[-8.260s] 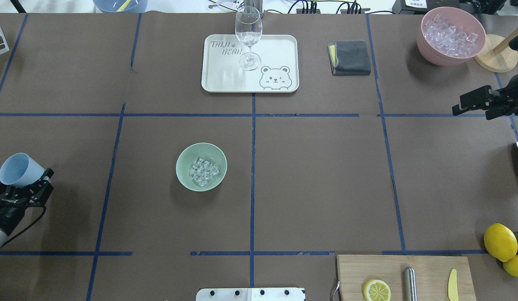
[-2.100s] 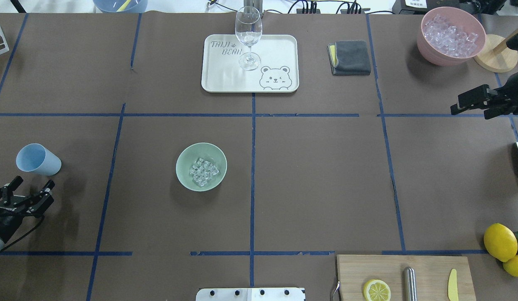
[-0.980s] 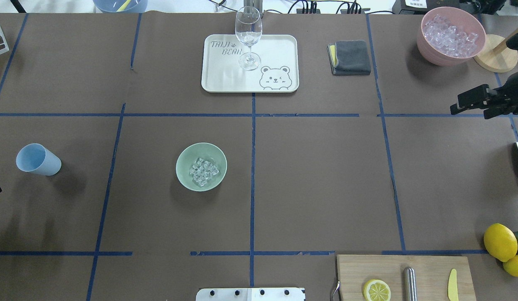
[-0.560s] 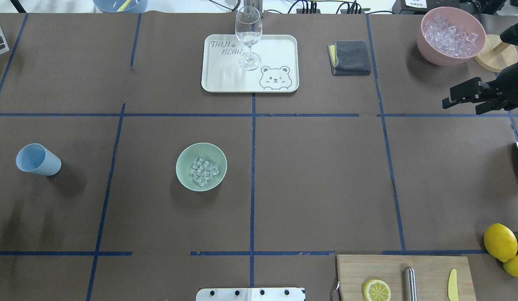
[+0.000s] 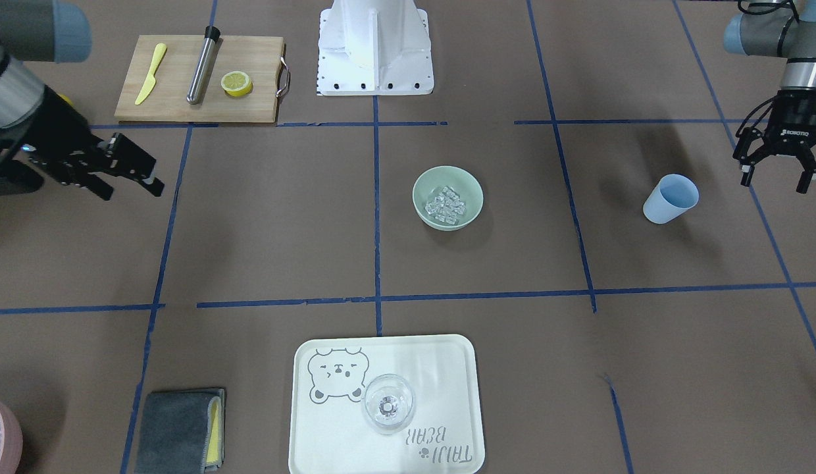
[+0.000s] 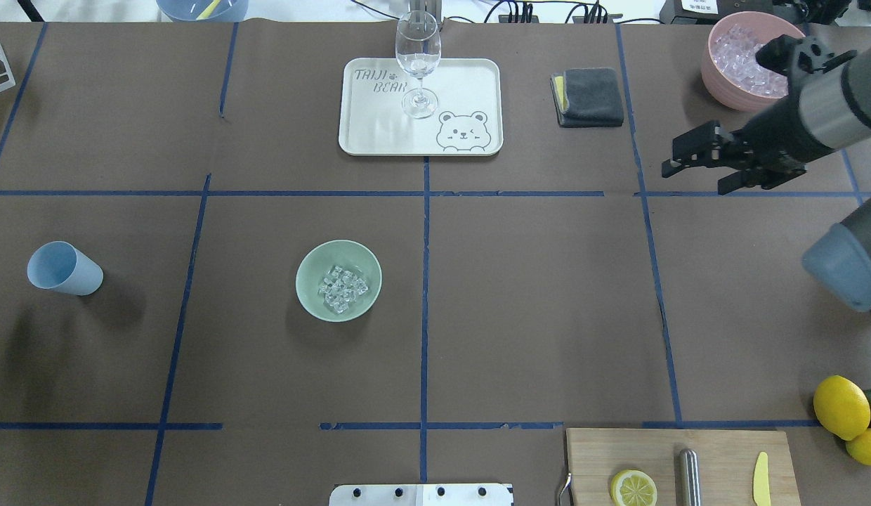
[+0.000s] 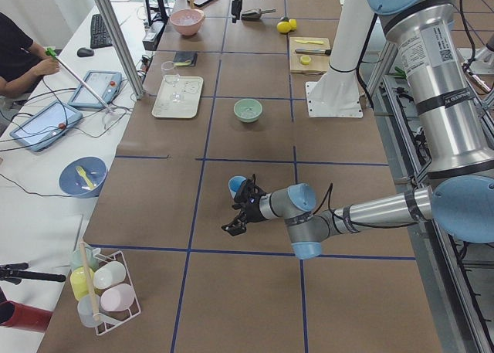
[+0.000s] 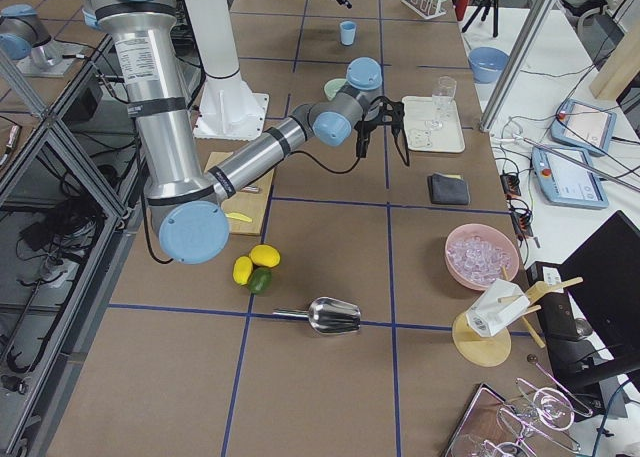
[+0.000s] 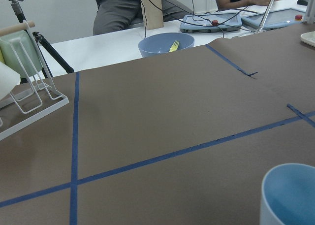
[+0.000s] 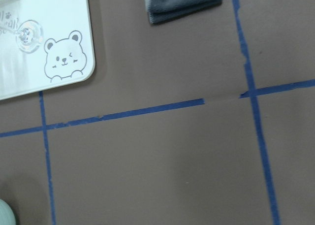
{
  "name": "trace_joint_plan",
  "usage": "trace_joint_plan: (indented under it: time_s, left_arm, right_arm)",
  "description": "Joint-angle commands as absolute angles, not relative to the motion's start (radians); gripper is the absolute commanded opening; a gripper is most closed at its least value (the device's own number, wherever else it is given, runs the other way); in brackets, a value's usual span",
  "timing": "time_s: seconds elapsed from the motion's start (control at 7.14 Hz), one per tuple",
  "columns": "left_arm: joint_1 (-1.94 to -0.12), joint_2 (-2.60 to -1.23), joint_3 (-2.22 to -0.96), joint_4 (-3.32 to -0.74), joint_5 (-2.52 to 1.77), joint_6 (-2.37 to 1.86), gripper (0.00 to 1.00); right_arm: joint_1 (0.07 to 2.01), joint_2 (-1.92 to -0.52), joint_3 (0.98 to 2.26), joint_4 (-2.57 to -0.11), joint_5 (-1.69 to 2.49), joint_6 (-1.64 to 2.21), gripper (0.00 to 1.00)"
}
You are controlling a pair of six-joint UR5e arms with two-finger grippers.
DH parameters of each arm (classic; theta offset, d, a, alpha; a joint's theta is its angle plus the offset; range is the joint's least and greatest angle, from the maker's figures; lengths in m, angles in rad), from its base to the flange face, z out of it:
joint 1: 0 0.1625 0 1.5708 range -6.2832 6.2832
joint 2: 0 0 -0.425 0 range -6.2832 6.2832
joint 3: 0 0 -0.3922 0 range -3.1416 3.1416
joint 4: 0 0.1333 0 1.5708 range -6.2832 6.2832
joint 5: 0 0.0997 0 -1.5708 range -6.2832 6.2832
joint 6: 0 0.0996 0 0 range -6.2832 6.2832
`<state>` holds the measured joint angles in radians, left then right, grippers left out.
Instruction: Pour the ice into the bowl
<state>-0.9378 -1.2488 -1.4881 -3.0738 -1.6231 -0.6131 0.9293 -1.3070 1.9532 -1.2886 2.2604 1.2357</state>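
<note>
Ice (image 6: 343,288) heaped in bowl (image 6: 305,270), centre-left overhead. Left gripper (image 5: 774,186) fingers spread near blue cup (image 5: 671,199); right gripper (image 6: 694,179) fingers spread, upper right.

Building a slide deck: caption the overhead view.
Ice lies in the mint-green bowl, blue cup stands apart at left, right gripper hangs open.

Overhead, front cameras opposed, share bowl (image 6: 338,280); wrist cameras seemingly close.

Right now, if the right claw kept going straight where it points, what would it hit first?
Probably just the bare table: the right gripper tilts down over it, with nothing underneath. The grey cloth lies off to one side. The exact spot is uncertain.
</note>
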Motion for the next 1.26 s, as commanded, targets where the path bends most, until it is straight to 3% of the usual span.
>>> trace_joint_plan:
  time_s: [0.0, 0.42, 0.7, 1.12]
  left_arm:
    - [-1.178, -1.401, -1.494, -2.732, -2.017, -0.562, 1.00]
    - [-1.372, -1.459, -1.569, -2.358, -2.248, -0.549, 1.00]
    - [-1.407, -1.469, -1.667, -2.065, -2.353, -0.351, 1.00]
    - [-1.411, -1.474, -1.713, -2.008, -2.355, -0.313, 1.00]
  right_arm:
    - [0.714, -1.165, 1.938, -1.292, 2.070, 1.456, 1.00]
    - [0.476, -0.945, 1.760, -1.295, 1.785, 1.635, 1.00]
    - [0.457, -0.878, 1.662, -1.296, 1.773, 1.623, 1.00]
    - [0.419, -0.705, 1.413, -1.285, 1.735, 1.620, 1.00]
